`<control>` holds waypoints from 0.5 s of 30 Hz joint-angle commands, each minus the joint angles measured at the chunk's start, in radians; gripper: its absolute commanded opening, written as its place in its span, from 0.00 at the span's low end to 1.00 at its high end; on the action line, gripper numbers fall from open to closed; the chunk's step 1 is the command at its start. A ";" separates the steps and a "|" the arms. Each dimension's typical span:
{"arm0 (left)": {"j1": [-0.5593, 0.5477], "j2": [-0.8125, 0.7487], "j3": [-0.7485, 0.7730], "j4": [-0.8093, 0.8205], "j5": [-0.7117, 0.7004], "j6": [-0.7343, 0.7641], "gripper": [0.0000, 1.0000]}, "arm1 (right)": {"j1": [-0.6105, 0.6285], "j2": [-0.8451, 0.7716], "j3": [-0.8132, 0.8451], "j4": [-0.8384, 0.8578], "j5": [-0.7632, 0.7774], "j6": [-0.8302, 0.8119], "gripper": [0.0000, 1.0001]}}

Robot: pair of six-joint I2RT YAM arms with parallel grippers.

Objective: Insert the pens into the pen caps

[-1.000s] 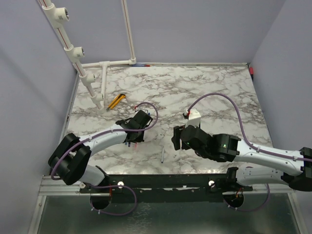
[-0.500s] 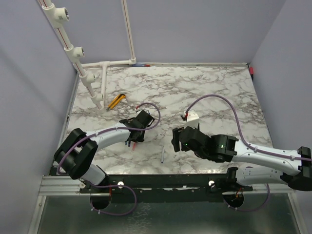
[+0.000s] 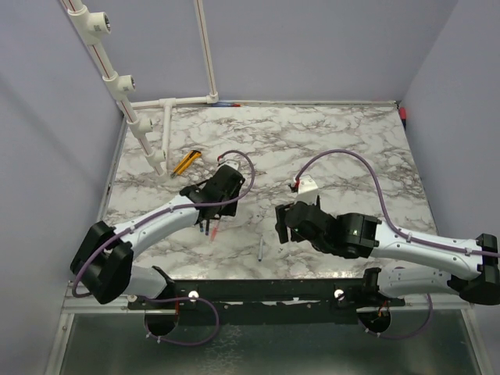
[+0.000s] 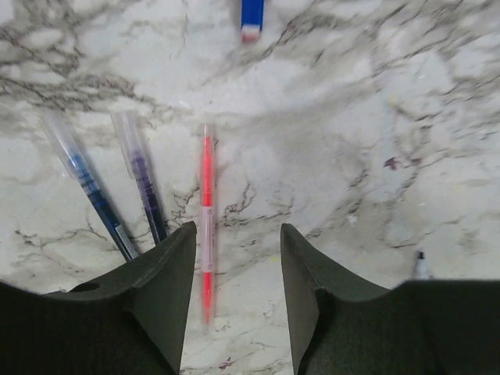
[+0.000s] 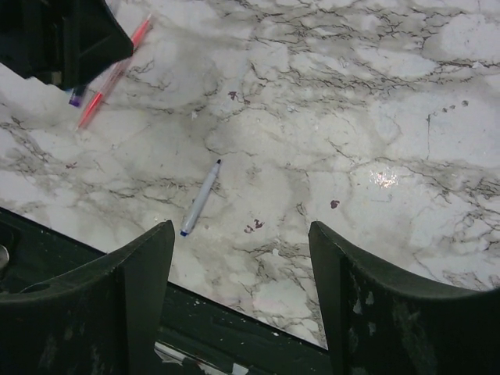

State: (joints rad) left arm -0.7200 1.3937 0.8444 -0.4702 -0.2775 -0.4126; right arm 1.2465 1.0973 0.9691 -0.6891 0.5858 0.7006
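Left tool (image 4: 236, 234) half open, empty, over red pen (image 4: 207, 211) lying flat on surface (image 4: 375, 117). Blue pen (image 4: 90, 191) and purple pen (image 4: 144, 183) just left of it. Right tool (image 5: 241, 230) wide open, empty, above white pen (image 5: 200, 200). Pens likely light, stiff, slick, prone to roll: pinch mid-barrel.

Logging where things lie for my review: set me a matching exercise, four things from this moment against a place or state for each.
Things:
1 red pen
2 whitish pen
3 yellow-and-black tool
4 right pincer

Places or states:
A beside the white pipe frame
B open, nothing between its fingers
C on the table, under the gap of the open left pincer
D lying alone near the table's front edge

Pairs: 1-C, 2-D, 3-A, 4-B
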 commanded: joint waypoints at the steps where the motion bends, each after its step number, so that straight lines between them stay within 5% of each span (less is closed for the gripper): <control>1: 0.001 -0.119 0.066 -0.032 0.039 0.037 0.49 | 0.001 0.011 0.032 -0.050 -0.016 0.029 0.74; 15: 0.002 -0.532 -0.076 -0.003 0.171 0.043 0.60 | -0.006 0.232 0.071 -0.011 -0.139 0.126 0.75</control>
State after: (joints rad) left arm -0.7200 0.9642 0.8371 -0.4721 -0.1692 -0.3725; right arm 1.2465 1.2713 1.0096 -0.7158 0.5129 0.7685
